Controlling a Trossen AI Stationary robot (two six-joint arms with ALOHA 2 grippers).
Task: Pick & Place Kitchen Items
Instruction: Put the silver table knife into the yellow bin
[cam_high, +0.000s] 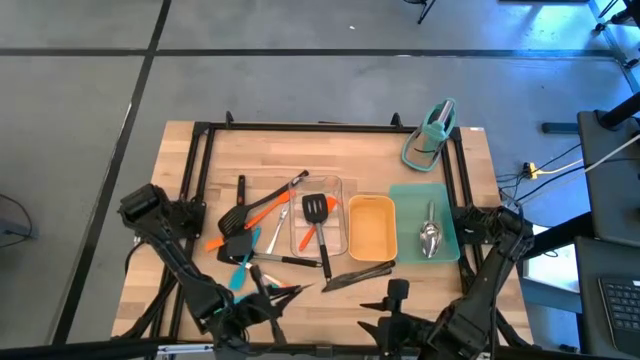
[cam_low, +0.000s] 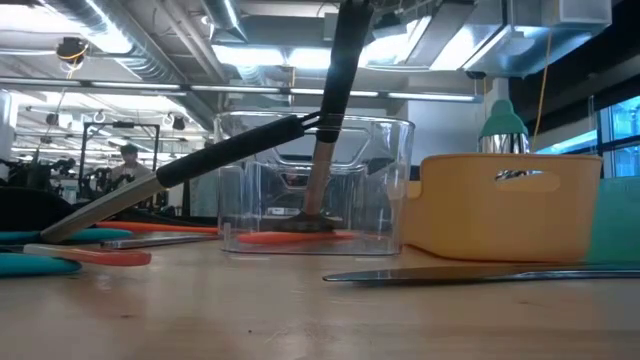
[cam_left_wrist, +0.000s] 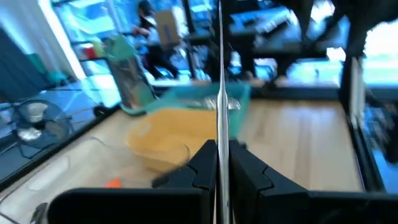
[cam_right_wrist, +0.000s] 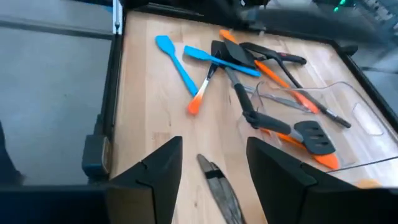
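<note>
The sorting looks partly done, judged by how things lie. A steel spoon (cam_high: 430, 238) rests on the teal tray (cam_high: 405, 200) at the right, and a black slotted turner (cam_high: 318, 222) with an orange spatula (cam_high: 306, 238) sits in the clear tray (cam_high: 340, 184) at the middle. The yellow tray (cam_high: 371, 250) between them looks empty. Much is left: a pile of loose utensils (cam_high: 240, 225) lies left of the clear tray, among them blue spatulas (cam_right_wrist: 171, 53) and an orange spatula (cam_high: 265, 205), and dark tongs (cam_high: 360, 275) lie on the bare wood near the yellow tray.

The left tool (cam_left_wrist: 217, 163) sits at the near left edge, closed on a thin steel utensil (cam_left_wrist: 221, 93) that stands out ahead of it; what kind it is I cannot tell. The right tool (cam_right_wrist: 208, 168) hangs at the near edge with its fingers apart and empty, the dark tongs just beneath it.

The surface (cam_high: 300, 310) is pale butcher-block wood inside a black metal frame (cam_high: 205, 135). A teal-framed metal grater occupies the far right corner. Around it is grey floor; the room beyond is a bright workshop with ceiling ducts, and a person (cam_low: 128, 158) stands far off.
</note>
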